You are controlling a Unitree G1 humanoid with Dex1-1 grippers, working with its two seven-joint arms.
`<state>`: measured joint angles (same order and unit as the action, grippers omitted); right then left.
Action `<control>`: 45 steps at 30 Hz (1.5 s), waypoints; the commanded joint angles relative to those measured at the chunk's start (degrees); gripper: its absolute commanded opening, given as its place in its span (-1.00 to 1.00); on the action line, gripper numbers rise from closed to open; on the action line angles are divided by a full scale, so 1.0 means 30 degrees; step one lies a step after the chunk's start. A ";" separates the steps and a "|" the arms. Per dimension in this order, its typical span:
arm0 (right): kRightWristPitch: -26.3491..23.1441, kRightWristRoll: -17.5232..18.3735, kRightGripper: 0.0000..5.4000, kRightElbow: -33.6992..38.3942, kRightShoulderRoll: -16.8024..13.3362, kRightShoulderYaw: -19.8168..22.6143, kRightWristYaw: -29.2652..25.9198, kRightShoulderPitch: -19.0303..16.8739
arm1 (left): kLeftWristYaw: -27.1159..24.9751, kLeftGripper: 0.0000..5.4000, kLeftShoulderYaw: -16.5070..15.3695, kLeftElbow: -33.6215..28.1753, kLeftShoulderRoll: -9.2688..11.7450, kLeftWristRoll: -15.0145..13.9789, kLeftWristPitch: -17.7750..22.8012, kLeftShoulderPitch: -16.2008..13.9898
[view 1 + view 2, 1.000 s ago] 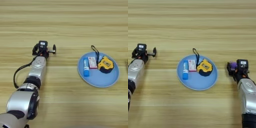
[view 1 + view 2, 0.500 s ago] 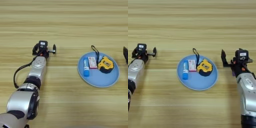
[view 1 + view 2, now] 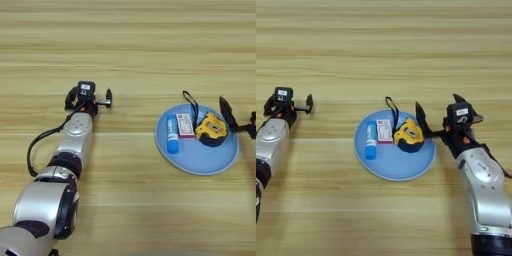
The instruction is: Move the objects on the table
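Observation:
A round light-blue plate (image 3: 397,164) lies in the middle of the table (image 3: 150,45). On it are a blue-and-white glue stick (image 3: 371,140), a small red-and-white item (image 3: 384,131) and a yellow-and-black tape measure (image 3: 408,136) whose black strap loop (image 3: 391,107) hangs over the far rim. My right gripper (image 3: 442,120) is open at the plate's right edge. One of its fingers (image 3: 420,118) stands just right of the tape measure, not touching it. My left gripper (image 3: 89,99) rests open on the table far left of the plate, holding nothing.
My left arm (image 3: 72,145) lies along the table from the near left corner. My right forearm (image 3: 483,185) comes in from the near right. Bare wood stretches across the far half of the table.
My right gripper has moved left to the plate's right edge and opened wide. A purple thing seen at its fingers a second ago no longer shows. The left arm is unchanged.

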<state>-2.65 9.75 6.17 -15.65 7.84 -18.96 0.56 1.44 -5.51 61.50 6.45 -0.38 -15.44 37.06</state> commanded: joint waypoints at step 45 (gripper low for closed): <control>-0.1956 -0.1992 0.76 -0.2894 -0.0117 -0.3108 -0.1118 -0.0143 | 0.0153 1.00 0.0021 0.0342 0.0022 0.0169 -0.0148 0.0372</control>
<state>-6.85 3.86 -2.10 -15.91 -1.36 -22.59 1.02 1.56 -5.49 62.10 6.45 -0.32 -15.62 37.06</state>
